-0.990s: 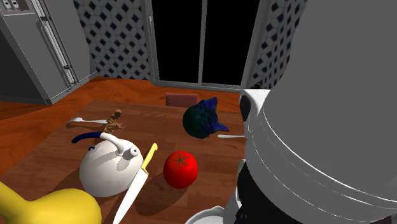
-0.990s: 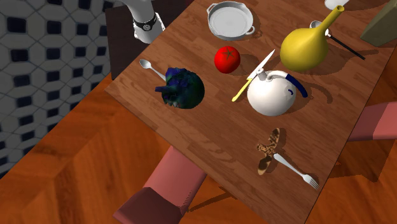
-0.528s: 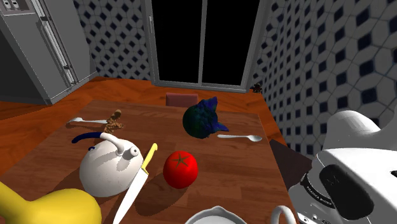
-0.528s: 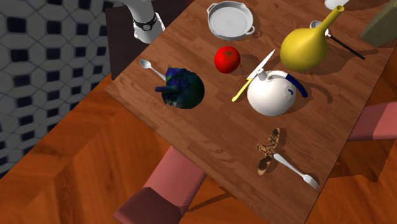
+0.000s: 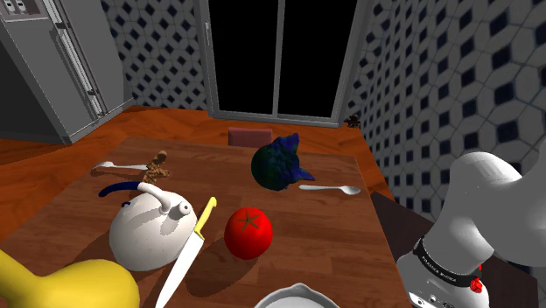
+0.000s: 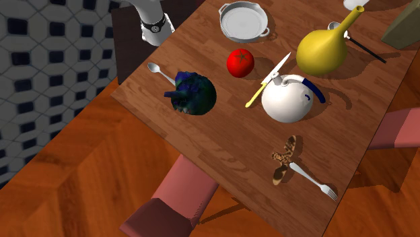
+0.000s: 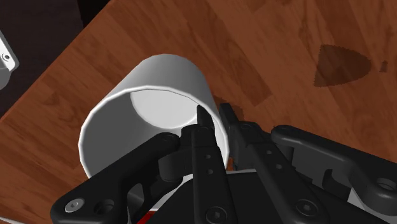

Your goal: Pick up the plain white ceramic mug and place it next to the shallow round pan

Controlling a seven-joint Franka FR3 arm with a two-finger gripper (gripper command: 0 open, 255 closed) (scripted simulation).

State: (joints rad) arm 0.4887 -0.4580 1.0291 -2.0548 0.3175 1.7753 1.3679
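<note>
Wrist view shows the hand (image 7: 215, 119) clamped across the mug's (image 7: 149, 121) near wall, one finger inside, one outside, mouth facing the hand.

The gripper (image 7: 214, 116) covers the near wall of the mug (image 7: 149, 95), while the shoulder view's bottom edge cuts off most of the pan (image 5: 295, 295) and the yellow jug (image 5: 61, 284).

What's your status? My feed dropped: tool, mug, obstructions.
Tool shut on white mug wall, one finger inside. Pan on table, nearest obstacle. Tomato beside pan.
</note>
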